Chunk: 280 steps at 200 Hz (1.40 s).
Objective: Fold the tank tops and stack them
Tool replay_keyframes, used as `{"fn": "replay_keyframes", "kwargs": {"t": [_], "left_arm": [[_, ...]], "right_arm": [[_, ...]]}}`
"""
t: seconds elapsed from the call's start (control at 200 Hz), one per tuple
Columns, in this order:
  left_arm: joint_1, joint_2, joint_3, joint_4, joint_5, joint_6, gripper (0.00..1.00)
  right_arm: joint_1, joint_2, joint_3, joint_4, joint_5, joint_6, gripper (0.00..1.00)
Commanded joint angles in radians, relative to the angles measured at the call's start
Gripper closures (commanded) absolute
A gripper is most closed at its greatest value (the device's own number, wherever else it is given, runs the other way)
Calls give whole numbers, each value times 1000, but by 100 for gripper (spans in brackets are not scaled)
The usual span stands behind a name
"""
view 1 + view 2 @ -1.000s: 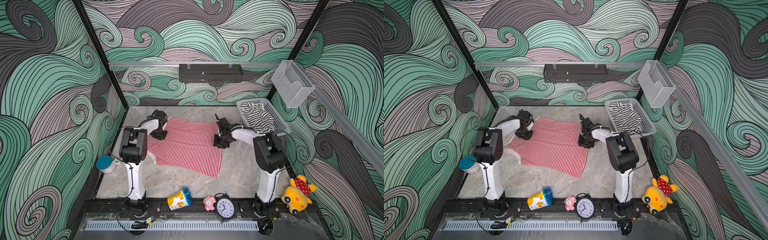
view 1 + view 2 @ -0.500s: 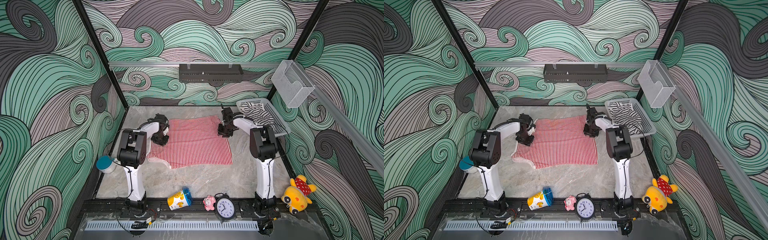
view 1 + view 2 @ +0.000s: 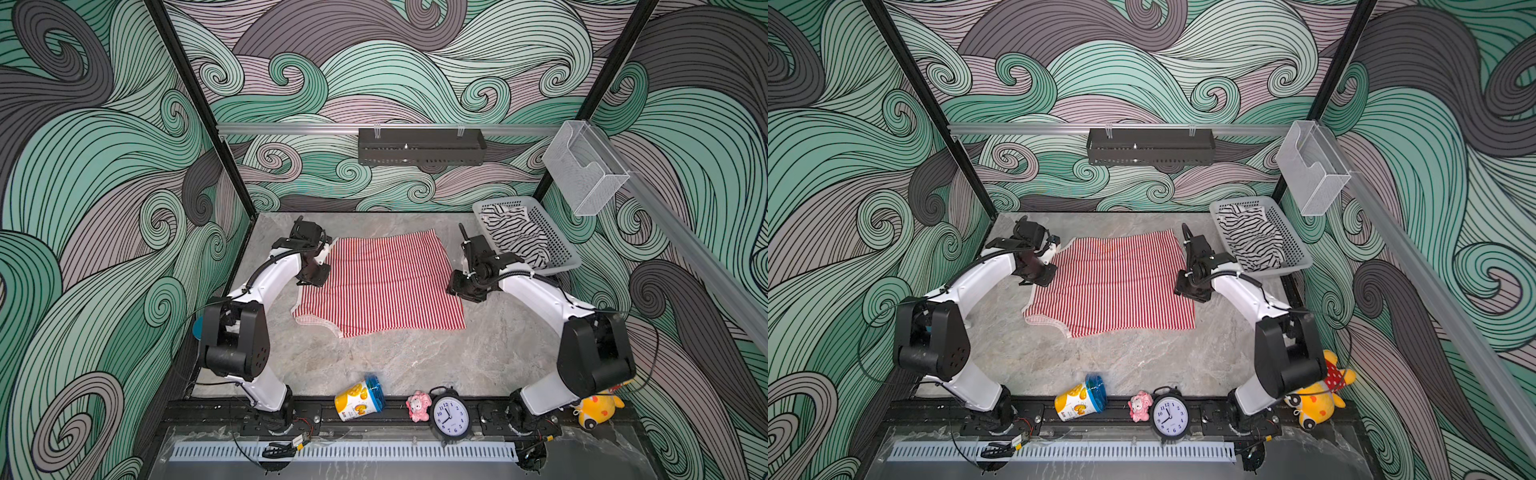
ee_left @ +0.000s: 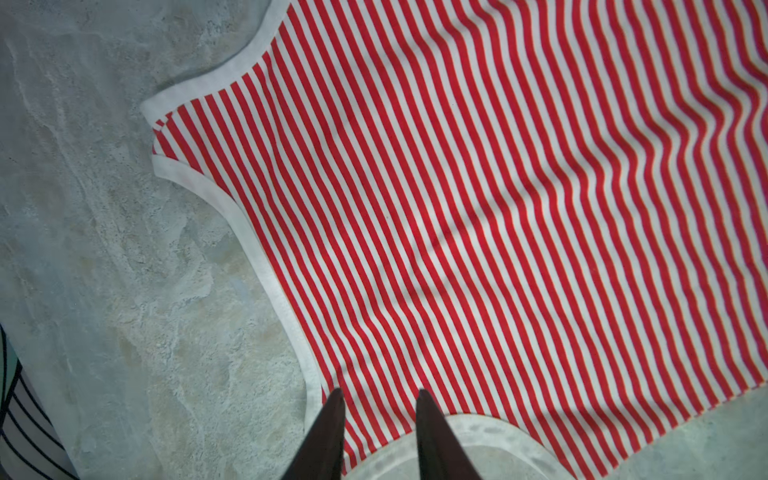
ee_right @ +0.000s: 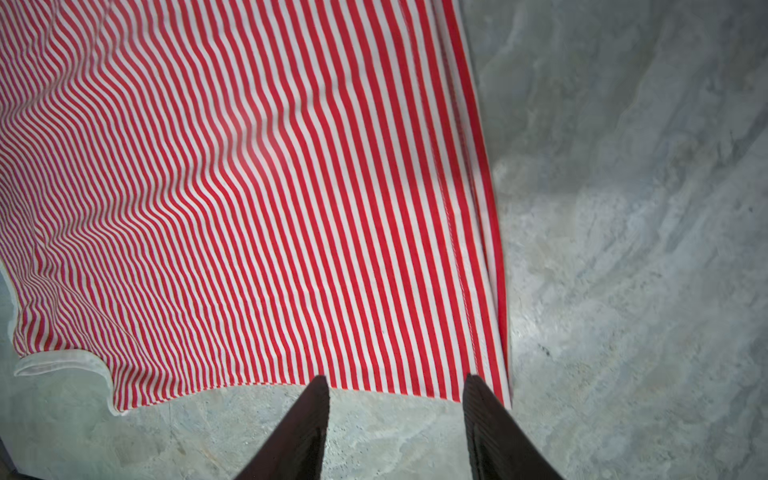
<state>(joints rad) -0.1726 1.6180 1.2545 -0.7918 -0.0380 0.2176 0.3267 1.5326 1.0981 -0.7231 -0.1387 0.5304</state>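
Comparing with half a second back: drawn off the far corners, red-and-white tank top (image 3: pixel 386 286) let go, now flat on worktop (image 3: pixel 415 361), faintly rippled. Noted left jaws apart over cream-trimmed shoulder; right jaws apart over bare worktop beside hem corner. Found black-and-white tank top (image 3: pixel 513 241) crumpled in basket (image 3: pixel 555 243); tipped cup (image 3: pixel 358 397), clock (image 3: pixel 450 417) well apart at front.

A robot test cell in a lab: printed swirl-pattern walls (image 3: pixel 83 166) are fixed to black frame posts (image 3: pixel 199 108) and an aluminium rail (image 3: pixel 291 129). A left arm (image 3: pixel 270 282) and a right arm (image 3: pixel 540 295) are mounted on a black track (image 3: pixel 324 411) along the front of a marble-look counter (image 3: pixel 415 357), beside an alarm clock (image 3: pixel 450 417) and a plush toy (image 3: pixel 598 409)
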Motion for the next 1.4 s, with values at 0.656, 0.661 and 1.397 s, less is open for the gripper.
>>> {"fn": "replay_keyframes", "kwargs": {"t": [0.656,0.661,1.397], "left_arm": [[-231,-247,-348,73,38,130,63],[-232,-246,-348,73,38,129,63],[-349,-255,-415,106,26,157,61]], "right_arm": [[-18,-226,-420,157,-97,223,47],[-18,-226,-421,158,-97,224,47],[-123,-158,-502,311,-94,328,59]]}}
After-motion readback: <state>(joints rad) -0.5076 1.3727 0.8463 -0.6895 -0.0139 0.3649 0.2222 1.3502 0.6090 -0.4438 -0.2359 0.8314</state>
